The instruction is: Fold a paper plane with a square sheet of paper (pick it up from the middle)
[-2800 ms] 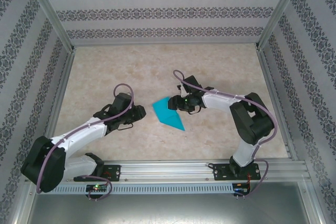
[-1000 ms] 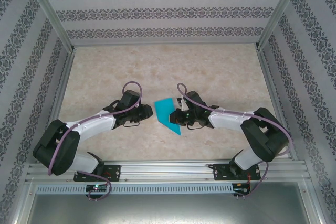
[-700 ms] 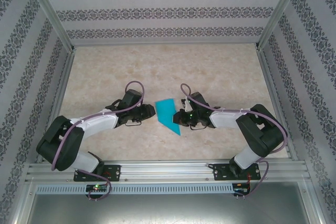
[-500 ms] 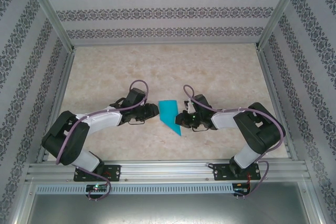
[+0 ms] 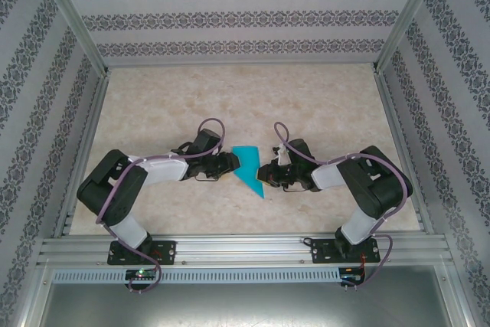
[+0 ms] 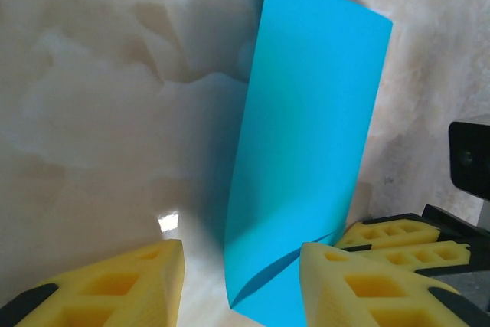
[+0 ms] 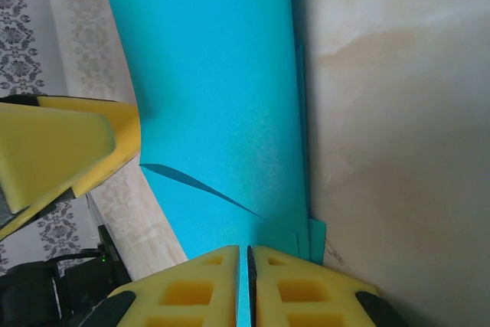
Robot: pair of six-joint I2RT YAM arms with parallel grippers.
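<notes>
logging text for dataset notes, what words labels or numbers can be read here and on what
None can be read.
teal paper: plain, no print.
wall panels: ornamental pattern, no letters.
yellow pads: unmarked.
small boards by the arm bases: too small to read.

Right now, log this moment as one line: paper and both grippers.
teal paper: partly folded | right gripper: shut on teal paper's edge | left gripper: open, at paper's left edge
</notes>
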